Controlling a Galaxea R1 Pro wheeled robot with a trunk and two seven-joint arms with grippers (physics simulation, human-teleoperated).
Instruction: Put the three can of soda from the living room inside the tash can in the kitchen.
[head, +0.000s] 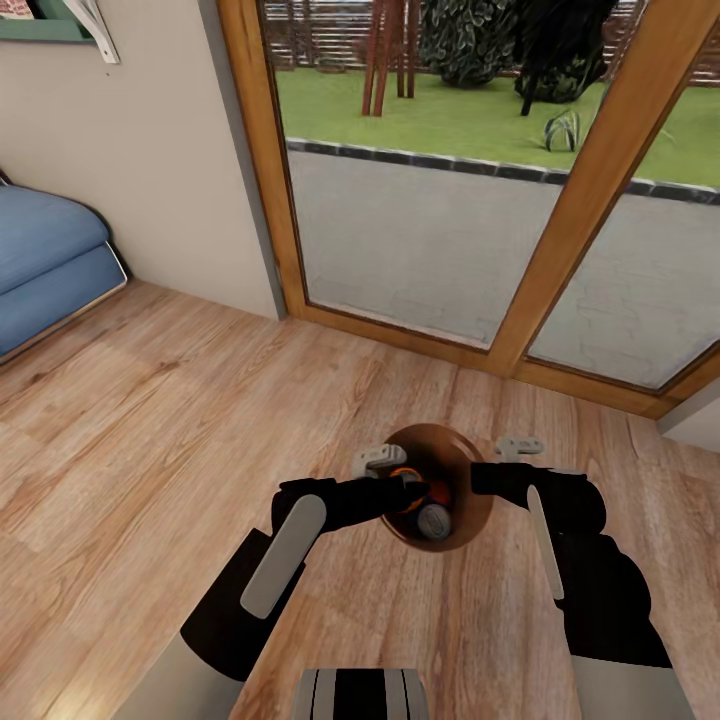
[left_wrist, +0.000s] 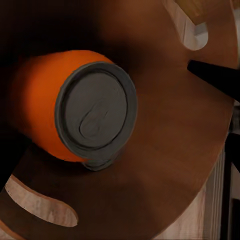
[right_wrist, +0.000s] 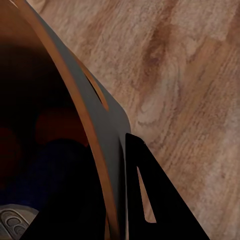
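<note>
The brown trash can (head: 432, 446) hangs between my two arms above the wood floor. My right gripper (head: 478, 478) is shut on its rim (right_wrist: 75, 100), and the outer finger (right_wrist: 150, 200) lies against the wall beside a handle hole. My left gripper (head: 405, 490) reaches into the bin's mouth, shut on an orange can of soda (left_wrist: 95, 112) whose grey top faces the camera. A second grey can top (head: 433, 520) shows deeper inside. In the right wrist view the dark blue can (right_wrist: 50, 170) and an orange one (right_wrist: 60, 125) sit in the shadowed interior.
Wood-framed glass doors (head: 560, 240) stand straight ahead, with a paved yard and lawn behind them. The blue sofa (head: 45, 265) sits at the far left against a beige wall (head: 150, 180). Light plank floor (head: 150, 440) stretches all around me.
</note>
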